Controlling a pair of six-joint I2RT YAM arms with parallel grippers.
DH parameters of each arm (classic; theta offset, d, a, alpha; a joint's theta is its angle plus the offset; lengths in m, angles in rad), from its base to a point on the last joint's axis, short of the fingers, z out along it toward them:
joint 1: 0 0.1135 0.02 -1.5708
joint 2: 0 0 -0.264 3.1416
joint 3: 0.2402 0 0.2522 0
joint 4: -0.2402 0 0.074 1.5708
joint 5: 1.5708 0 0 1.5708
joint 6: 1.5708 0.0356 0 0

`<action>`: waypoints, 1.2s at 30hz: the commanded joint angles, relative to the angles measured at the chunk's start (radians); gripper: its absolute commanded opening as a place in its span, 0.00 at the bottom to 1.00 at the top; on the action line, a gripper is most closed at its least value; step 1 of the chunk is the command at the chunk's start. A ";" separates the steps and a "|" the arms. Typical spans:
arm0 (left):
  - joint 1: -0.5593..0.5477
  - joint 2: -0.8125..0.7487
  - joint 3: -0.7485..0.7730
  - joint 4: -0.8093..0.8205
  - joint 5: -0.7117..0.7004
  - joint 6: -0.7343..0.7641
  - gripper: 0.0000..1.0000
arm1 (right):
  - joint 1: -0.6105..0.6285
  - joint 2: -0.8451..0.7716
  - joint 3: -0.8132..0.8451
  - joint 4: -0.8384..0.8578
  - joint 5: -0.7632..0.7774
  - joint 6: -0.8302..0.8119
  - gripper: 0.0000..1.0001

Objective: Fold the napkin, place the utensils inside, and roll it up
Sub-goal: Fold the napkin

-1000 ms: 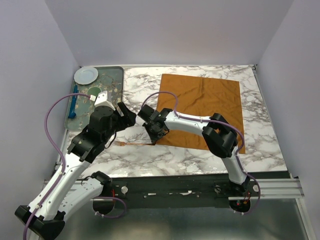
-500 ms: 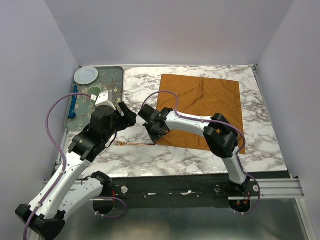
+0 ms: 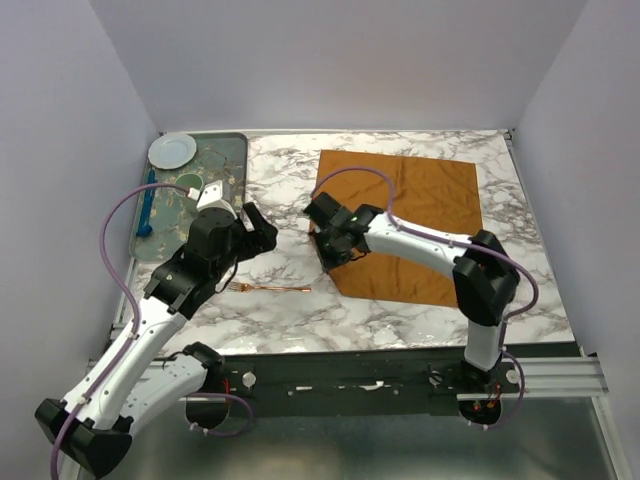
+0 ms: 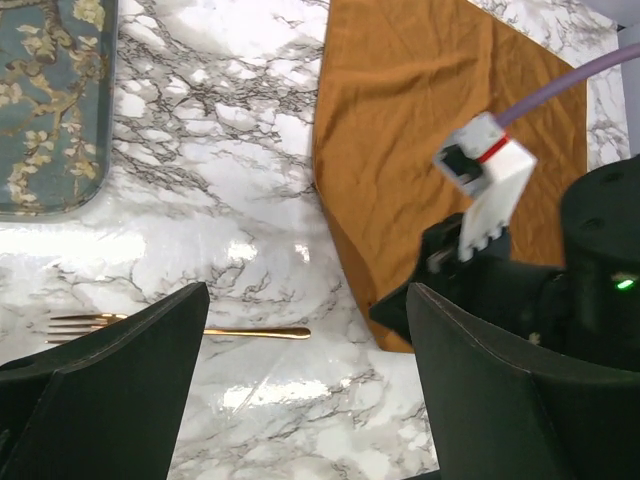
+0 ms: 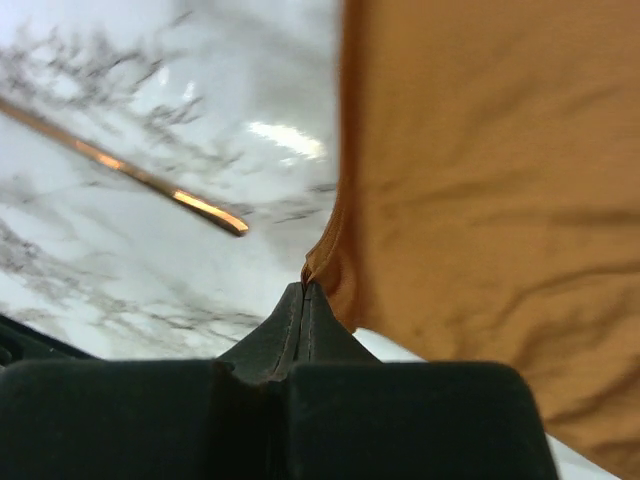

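Marble surface carried the orange napkin on its right half, and your right gripper was pressed together on the napkin's near-left corner, pinching the cloth. Your left gripper hung spread wide above the copper fork, which lay flat just left of the napkin, untouched.

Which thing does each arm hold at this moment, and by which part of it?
The right gripper, jaws shut, pinches the napkin by its corner nearest the fork. The left gripper holds nothing.
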 commanded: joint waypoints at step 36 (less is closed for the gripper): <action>0.029 0.691 0.339 0.103 0.194 0.138 0.99 | -0.878 0.255 0.493 -0.037 0.071 -0.444 0.01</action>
